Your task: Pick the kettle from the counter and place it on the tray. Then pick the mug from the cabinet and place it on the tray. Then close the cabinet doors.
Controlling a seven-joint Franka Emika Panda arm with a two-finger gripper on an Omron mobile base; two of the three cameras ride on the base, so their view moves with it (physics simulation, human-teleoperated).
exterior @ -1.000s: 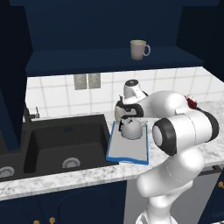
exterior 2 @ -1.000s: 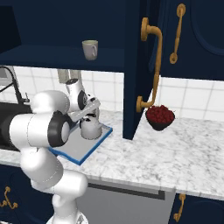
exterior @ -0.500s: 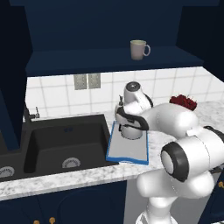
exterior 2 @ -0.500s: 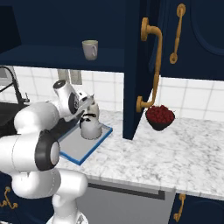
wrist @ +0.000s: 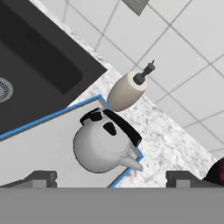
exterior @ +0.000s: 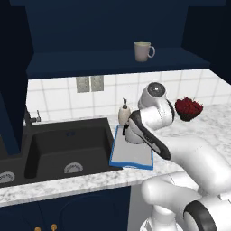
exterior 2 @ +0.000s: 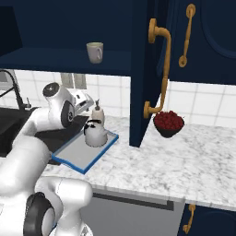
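The silver-grey kettle [wrist: 104, 148] [exterior 2: 95, 133] stands upright on the far corner of the blue-rimmed tray [wrist: 35, 151] [exterior 2: 80, 154] [exterior: 131, 154], next to the sink. My gripper [wrist: 111, 179] hovers above the kettle, open, its dark fingertips [wrist: 41, 178] wide apart and clear of it. In the left base view my arm hides most of the kettle [exterior: 127, 134]. The beige mug [exterior: 143, 50] [exterior 2: 95, 51] sits on the navy shelf of the cabinet [exterior: 90, 61]. A cabinet door [exterior 2: 140, 78] with a gold handle [exterior 2: 162, 69] stands open, edge-on.
A beige soap dispenser [wrist: 127, 91] [exterior 2: 97, 113] stands just behind the tray by the tiled wall. The black sink [exterior: 67, 144] lies left of the tray. A bowl of red fruit [exterior 2: 168, 123] sits on the marble counter [exterior 2: 184, 161] to the right.
My hand has lifted up and away from the kettle, and my arm has swung round. The kettle stays on the tray where it was.
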